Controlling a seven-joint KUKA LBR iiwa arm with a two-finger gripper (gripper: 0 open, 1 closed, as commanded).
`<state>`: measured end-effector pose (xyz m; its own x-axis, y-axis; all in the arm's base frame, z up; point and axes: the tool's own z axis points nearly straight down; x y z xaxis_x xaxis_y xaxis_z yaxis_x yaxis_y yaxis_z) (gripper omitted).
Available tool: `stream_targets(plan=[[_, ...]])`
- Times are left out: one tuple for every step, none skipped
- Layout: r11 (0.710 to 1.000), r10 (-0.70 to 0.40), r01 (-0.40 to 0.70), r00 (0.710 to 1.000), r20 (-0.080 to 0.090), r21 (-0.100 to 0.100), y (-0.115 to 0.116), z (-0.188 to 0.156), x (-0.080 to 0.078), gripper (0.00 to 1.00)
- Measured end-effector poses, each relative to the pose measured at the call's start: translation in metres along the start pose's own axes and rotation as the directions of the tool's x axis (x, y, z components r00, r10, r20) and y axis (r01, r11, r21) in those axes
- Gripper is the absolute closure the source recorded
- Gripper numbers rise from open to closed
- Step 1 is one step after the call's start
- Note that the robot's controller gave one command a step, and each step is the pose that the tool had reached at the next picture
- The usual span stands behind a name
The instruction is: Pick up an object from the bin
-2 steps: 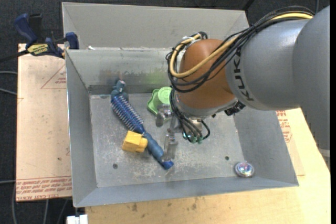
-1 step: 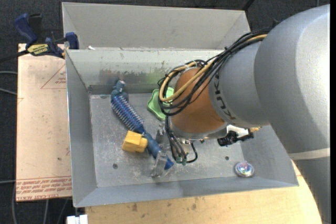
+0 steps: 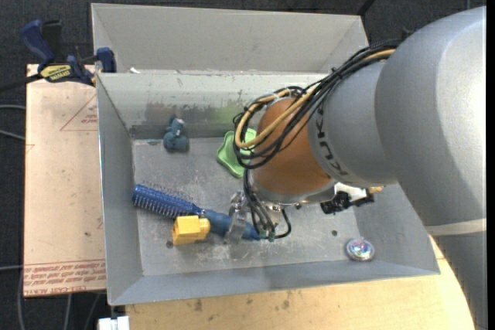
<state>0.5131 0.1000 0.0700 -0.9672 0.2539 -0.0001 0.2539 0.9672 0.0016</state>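
My gripper (image 3: pixel 241 220) is low in the bin, just right of centre near the front, under the orange cover. Its metal fingertips sit at the handle end of a blue hairbrush (image 3: pixel 166 202), which lies slanted across the bin floor with its bristled head up and to the left. A small yellow block (image 3: pixel 190 229) lies against the brush handle, just left of the fingertips. A bright green object (image 3: pixel 227 153) lies behind the gripper, partly hidden by the cover.
A small grey-blue figure (image 3: pixel 175 137) stands near the back wall at the left. A shiny round silver piece (image 3: pixel 360 249) lies at the front right. The arm and its cables cover the right half of the bin.
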Motion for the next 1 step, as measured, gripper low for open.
stream_targets(plan=[[1.0,-0.007,0.007,1.0,0.008,-0.003,0.0001,-0.1311,-0.0265,1.0]])
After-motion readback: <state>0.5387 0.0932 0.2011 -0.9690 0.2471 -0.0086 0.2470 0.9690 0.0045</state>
